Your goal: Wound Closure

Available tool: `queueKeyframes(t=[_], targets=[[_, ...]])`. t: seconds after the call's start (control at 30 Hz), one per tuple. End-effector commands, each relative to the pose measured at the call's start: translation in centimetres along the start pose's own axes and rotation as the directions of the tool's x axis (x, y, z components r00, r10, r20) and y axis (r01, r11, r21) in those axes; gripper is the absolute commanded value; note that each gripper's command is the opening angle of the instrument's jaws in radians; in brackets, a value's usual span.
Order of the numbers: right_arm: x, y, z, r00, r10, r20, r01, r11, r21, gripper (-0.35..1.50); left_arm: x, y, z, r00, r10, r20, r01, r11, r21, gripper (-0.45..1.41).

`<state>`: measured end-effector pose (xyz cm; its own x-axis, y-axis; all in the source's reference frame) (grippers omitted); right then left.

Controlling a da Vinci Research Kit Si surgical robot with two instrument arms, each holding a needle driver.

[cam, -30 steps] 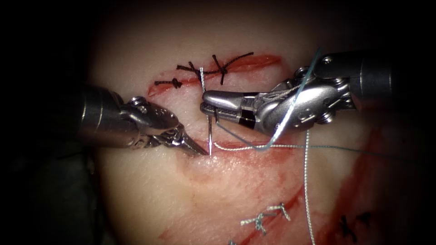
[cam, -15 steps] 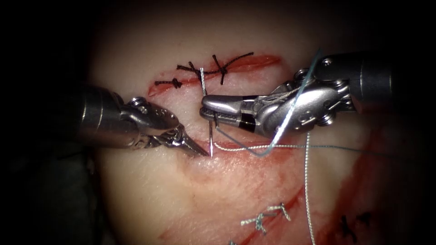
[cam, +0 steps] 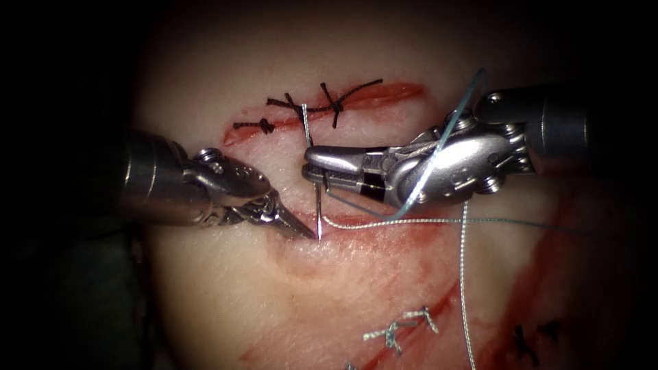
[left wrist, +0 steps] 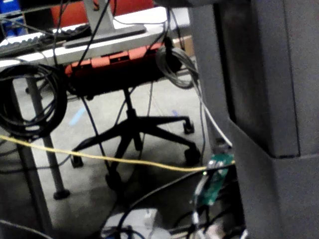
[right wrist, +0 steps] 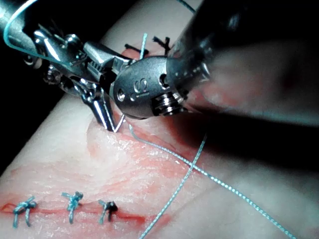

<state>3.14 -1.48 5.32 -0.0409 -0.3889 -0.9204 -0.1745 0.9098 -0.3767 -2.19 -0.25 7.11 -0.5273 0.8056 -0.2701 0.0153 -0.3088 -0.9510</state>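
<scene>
Endoscope view: right tool (cam: 317, 164) clamped mid-needle (cam: 317, 205), left tool (cam: 305, 233) closed, empty; no legible writing.

A black office chair base (left wrist: 134, 132) with wheels stands on a grey floor (left wrist: 75, 174). A red and black seat (left wrist: 117, 67) sits on top of its pole. At about nine o'clock from the chair, a thick coil of black cable (left wrist: 30, 107) hangs beside a grey leg (left wrist: 42, 149). A thin yellow cord (left wrist: 99, 157) stretches across in front of the chair. At about three o'clock stands a big grey column (left wrist: 271, 114). A small green board (left wrist: 213, 181) with wires sits near its foot.
</scene>
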Motion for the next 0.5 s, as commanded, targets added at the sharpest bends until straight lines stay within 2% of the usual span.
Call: queueKeyframes(t=[0.03, 0.3, 0.5], targets=[[-0.03, -0.01, 0.08, 1.0, 0.009, 0.005, -0.009, 1.0, -0.01, -0.35, -0.01, -0.05, 0.06, 1.0, 0.0, 0.001, 0.0, 1.0, -0.002, -0.45], [-0.03, -0.01, 0.08, 0.998, 0.012, 0.069, -0.005, 0.996, -0.094, -0.35, -0.01, -0.04, 0.07, 1.0, 0.001, 0.004, -0.001, 1.0, -0.004, -0.45], [-0.03, -0.01, 0.05, 0.993, 0.079, 0.083, -0.069, 0.99, -0.123, -0.35, -0.01, -0.04, 0.07, 1.0, 0.002, 0.006, -0.002, 1.0, -0.004, -0.45]])
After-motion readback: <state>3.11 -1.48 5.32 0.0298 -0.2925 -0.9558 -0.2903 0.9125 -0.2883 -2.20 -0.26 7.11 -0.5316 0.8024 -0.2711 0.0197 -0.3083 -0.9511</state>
